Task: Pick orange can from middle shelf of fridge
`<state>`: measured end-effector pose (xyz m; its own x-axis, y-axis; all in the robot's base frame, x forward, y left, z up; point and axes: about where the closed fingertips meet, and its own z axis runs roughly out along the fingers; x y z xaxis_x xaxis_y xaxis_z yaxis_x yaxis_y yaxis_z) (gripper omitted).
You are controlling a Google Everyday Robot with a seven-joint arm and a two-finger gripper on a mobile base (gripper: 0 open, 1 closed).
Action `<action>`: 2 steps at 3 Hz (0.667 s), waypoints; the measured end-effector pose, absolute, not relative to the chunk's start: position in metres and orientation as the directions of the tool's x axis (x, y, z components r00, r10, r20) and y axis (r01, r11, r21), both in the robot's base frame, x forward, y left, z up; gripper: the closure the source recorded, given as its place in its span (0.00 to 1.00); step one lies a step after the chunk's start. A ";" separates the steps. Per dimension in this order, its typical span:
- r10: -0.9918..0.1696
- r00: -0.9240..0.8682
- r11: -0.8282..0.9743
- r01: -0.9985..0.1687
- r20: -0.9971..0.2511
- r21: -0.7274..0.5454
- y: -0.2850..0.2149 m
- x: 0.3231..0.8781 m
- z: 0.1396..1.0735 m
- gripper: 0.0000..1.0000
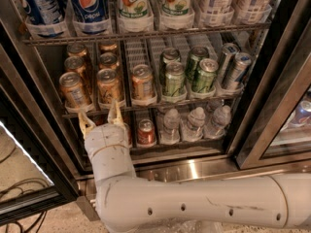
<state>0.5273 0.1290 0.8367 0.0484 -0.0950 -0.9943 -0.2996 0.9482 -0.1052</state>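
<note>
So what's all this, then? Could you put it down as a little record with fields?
Place: tall stainless steel drinks fridge, robot arm reaching in
Top level: soda cans
Middle shelf: metal wire rack; orange-gold aluminium cans in the left lanes, green aluminium cans to their right
Bottom level: small red can, clear water bottles
Gripper: white two-finger gripper, open and empty, pointing up at the rack's front rail, just below the front orange-gold cans
</note>
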 end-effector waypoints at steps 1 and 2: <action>-0.100 0.044 0.961 -0.255 -0.994 -0.108 0.126 0.534 0.832 0.36; -0.100 0.044 0.961 -0.255 -0.994 -0.108 0.126 0.534 0.832 0.36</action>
<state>0.5339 0.1258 0.8322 0.0436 -0.0996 -0.9941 -0.2549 0.9610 -0.1075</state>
